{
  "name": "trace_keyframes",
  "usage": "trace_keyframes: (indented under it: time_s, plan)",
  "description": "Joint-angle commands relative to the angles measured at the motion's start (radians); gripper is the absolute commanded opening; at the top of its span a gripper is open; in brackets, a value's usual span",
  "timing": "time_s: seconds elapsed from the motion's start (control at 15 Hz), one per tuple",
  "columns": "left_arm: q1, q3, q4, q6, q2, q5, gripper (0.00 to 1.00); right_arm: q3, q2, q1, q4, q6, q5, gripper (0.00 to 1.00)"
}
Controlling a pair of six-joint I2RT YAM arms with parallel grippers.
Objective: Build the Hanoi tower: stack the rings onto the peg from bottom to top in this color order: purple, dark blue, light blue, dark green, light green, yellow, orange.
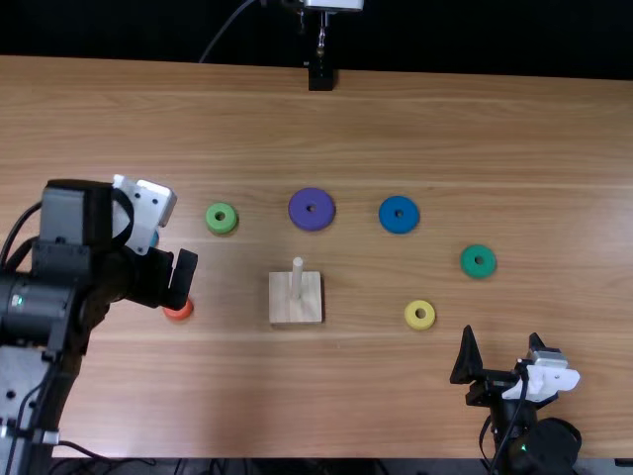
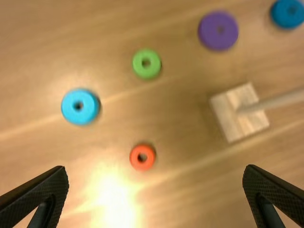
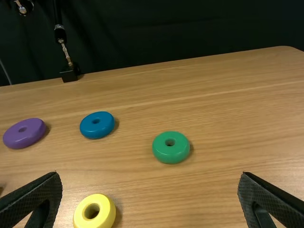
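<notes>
The purple ring (image 1: 311, 216) and dark blue ring (image 1: 398, 221) lie on the worktop (image 1: 396, 129) toward its far edge from the block (image 1: 297, 308) with its upright peg (image 1: 297, 281); dark green (image 1: 477, 266) sits toward the right edge, yellow (image 1: 419, 322) toward the near one; light green (image 1: 221, 223), light blue (image 2: 83, 114) and orange (image 1: 179, 312) lie toward the left edge; the left hand (image 1: 172, 279) is spread above the worktop near orange; the right hand (image 1: 502, 334), near the near right corner, is spread too.
</notes>
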Motion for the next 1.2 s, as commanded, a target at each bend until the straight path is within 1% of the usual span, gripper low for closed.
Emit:
trace_keyframes:
  time_s: [0.0,0.07,0.13,0.2,0.27,0.4,0.53,0.6,0.73,0.8,1.07,1.13]
  plan:
    - [-0.032,0.071,-0.033,-0.007,0.060,-0.105,1.00,-0.064,-0.013,-0.012,-0.071,0.001,-0.002,1.00]
    - [-0.066,0.089,-0.026,-0.037,0.098,-0.170,1.00,-0.064,-0.013,-0.012,-0.071,0.001,-0.002,1.00]
    - [-0.098,0.097,0.000,-0.070,0.131,-0.198,1.00,-0.063,-0.013,-0.012,-0.071,0.003,-0.002,1.00]
    - [-0.121,0.100,0.059,-0.088,0.163,-0.198,1.00,-0.064,-0.013,-0.012,-0.071,0.003,-0.002,1.00]
    - [-0.143,0.098,0.131,-0.092,0.200,-0.199,1.00,-0.064,-0.013,-0.012,-0.071,0.001,-0.002,1.00]
    - [-0.181,0.095,0.228,-0.094,0.264,-0.192,1.00,-0.064,-0.013,-0.012,-0.071,0.001,-0.002,1.00]
    - [-0.199,0.104,0.241,-0.094,0.344,-0.186,1.00,-0.064,-0.013,-0.012,-0.071,0.003,-0.002,1.00]
    - [-0.221,0.121,0.239,-0.094,0.387,-0.164,1.00,-0.064,-0.013,-0.012,-0.071,0.003,-0.002,1.00]
    - [-0.229,0.184,0.228,-0.094,0.474,-0.087,1.00,-0.064,-0.013,-0.012,-0.071,0.003,-0.002,1.00]
    - [-0.238,0.235,0.225,-0.094,0.528,-0.072,1.00,-0.064,-0.013,-0.012,-0.071,0.001,-0.002,1.00]
    - [-0.295,0.377,0.212,-0.096,0.694,-0.072,1.00,-0.064,-0.013,-0.012,-0.071,0.001,-0.002,1.00]
    - [-0.308,0.416,0.201,-0.098,0.740,-0.083,1.00,-0.064,-0.013,-0.012,-0.071,0.003,-0.002,1.00]
